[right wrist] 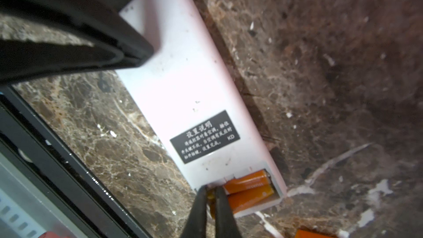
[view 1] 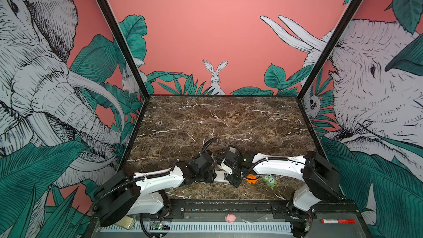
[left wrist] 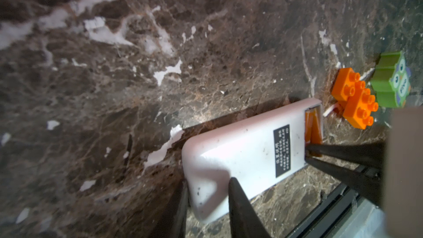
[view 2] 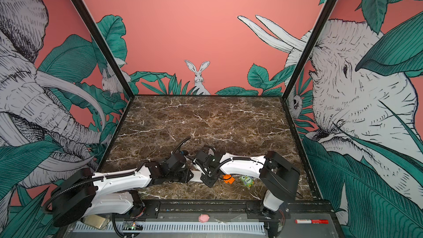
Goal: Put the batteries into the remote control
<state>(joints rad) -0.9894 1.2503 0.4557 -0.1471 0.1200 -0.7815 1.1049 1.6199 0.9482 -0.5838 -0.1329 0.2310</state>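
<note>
The left pincer (left wrist: 208, 186) is clenched on one end of the white remote (left wrist: 247, 147), low right in the left wrist view. At its far end two orange batteries (left wrist: 313, 127) lie in the open slot. Low in the right wrist view, the right pincer (right wrist: 211, 191) has tips a tiny bit apart by that slot; I cannot tell if they pinch anything. In both top views the remote (view 1: 219, 177) (view 2: 196, 176) lies low in the middle. Nearly done, I think: the batteries still have to be pressed down into the slot.
</note>
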